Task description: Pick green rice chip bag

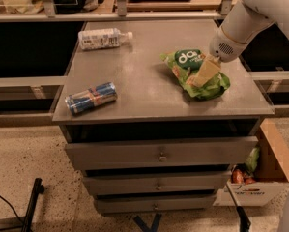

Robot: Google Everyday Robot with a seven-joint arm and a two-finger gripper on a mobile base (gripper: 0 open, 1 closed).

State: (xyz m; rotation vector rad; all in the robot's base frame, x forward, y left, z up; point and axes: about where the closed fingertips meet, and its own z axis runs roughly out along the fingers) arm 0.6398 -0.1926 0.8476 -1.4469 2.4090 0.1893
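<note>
Green rice chip bag (187, 59) lies right of centre on the bench (144, 81), claw (202, 76) down on it; whether it has clamped I cannot tell, lift not yet done.

Warm overhead light is falling evenly on the gray cabinet top (149, 91), giving a dull sheen mid-surface with no hard glare. The gripper (205, 72) is sitting on the green rice chip bag (185, 62) at right, with the glossy foil picking up bright spots. The drink can (91, 98) is catching small highlights and throwing a short, soft shadow. The gap under the top (158, 129) is sitting in deep shadow. The floor (33, 158) is looking dim.
</note>
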